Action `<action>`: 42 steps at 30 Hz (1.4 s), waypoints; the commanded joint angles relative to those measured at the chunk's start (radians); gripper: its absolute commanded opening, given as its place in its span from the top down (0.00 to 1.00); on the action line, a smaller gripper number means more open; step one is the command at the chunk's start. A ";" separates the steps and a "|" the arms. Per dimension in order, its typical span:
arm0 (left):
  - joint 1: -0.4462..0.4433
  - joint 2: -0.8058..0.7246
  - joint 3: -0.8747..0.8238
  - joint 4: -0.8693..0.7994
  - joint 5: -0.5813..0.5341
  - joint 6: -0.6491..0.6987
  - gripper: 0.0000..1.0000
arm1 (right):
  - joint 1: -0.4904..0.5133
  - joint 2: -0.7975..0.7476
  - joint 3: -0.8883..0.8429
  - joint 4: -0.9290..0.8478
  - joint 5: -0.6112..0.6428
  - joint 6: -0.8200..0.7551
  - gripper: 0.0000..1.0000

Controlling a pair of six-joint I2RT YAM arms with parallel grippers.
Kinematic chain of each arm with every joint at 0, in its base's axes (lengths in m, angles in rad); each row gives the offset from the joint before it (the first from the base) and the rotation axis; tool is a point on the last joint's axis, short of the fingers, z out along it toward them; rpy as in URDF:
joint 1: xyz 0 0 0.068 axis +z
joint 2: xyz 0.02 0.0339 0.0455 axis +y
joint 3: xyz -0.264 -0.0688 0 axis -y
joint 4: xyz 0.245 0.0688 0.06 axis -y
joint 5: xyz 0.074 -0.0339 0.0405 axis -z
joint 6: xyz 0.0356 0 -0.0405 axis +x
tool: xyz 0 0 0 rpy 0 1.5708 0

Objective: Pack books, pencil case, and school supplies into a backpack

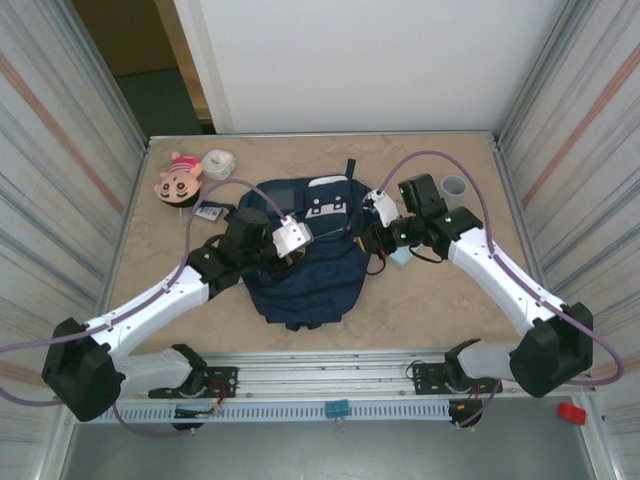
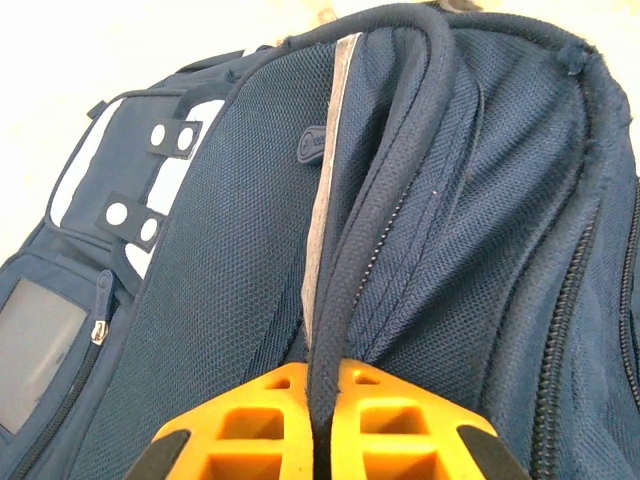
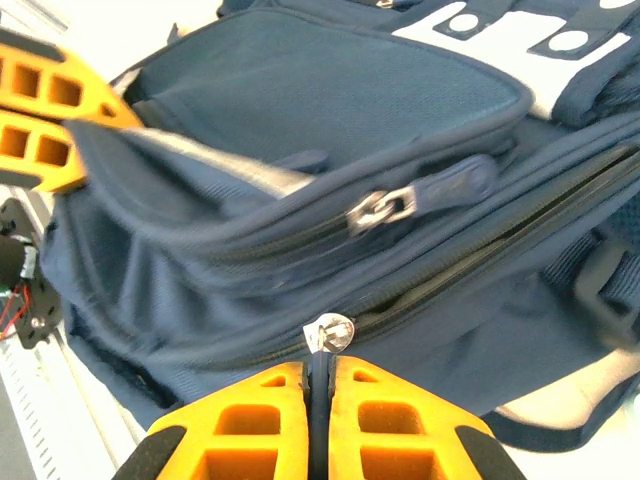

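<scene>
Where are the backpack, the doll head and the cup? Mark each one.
backpack (image 1: pixel 300 290): top view, on its lower front fabric.
doll head (image 1: pixel 178 183): top view, on its face.
cup (image 1: pixel 454 194): top view, on its near wall.

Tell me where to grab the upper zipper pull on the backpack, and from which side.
Pinch the flat navy fabric tab, not the small metal slider. The tab sticks out along the zipper line of the backpack, so probably come from above, jaws across its width.
</scene>
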 commanded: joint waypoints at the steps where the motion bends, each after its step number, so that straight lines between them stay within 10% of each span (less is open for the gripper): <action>1: -0.002 0.032 0.069 0.089 -0.127 -0.166 1.00 | 0.058 -0.073 -0.026 0.019 0.013 0.056 1.00; 26: -0.083 0.196 0.209 0.266 -0.052 -0.442 1.00 | 0.409 -0.080 -0.194 0.355 0.246 0.404 1.00; 32: -0.080 0.162 0.157 0.298 -0.005 -0.362 1.00 | 0.385 -0.146 -0.206 0.372 0.212 0.461 0.49; 42: -0.016 0.117 0.109 0.348 0.159 -0.278 1.00 | 0.191 -0.383 -0.360 0.446 0.235 0.935 0.19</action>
